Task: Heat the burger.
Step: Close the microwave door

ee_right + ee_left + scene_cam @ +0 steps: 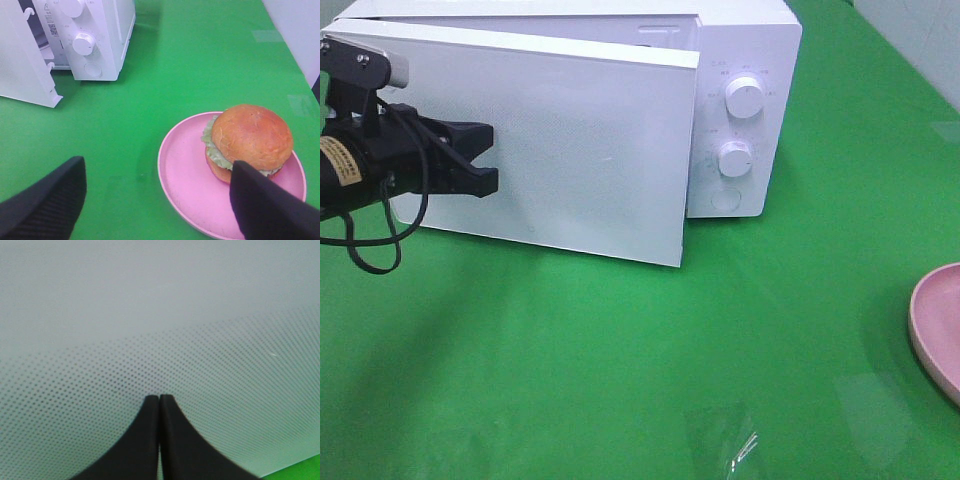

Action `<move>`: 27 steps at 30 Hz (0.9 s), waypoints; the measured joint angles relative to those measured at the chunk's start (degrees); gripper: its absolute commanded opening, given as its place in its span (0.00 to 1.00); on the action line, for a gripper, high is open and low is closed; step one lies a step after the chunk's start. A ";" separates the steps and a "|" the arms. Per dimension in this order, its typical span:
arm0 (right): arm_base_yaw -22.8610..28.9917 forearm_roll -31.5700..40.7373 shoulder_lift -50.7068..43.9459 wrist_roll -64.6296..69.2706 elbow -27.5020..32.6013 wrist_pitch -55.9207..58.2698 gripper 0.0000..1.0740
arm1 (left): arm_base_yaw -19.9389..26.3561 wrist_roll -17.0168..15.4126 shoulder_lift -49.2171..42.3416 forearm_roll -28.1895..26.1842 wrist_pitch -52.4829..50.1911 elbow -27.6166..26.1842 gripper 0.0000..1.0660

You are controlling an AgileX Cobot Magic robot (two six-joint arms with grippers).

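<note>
At the front of the white microwave door (560,140), I see my left hand (159,401) closed, its two black fingers (145,440) pressed together with nothing between them, the tips at the dotted door panel. The door stands partly open. My right hand (155,195) is wide open above the green bench (200,55), holding nothing. Just beyond it, the round golden-brown burger (250,137) with green lettuce rests on the pink round plate (185,185), well apart from the white microwave (745,100).
</note>
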 measured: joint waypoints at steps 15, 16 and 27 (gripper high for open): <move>0.00 0.00 0.00 0.00 0.00 0.00 0.71 | -8.25 1.83 6.13 -7.68 5.27 -10.03 0.00; 0.00 0.00 0.00 0.00 0.00 0.00 0.71 | -9.22 2.52 6.82 -8.48 6.19 -11.29 0.00; 0.00 0.06 0.00 0.00 0.00 0.00 0.71 | -15.07 8.02 11.23 -18.22 10.31 -18.45 0.00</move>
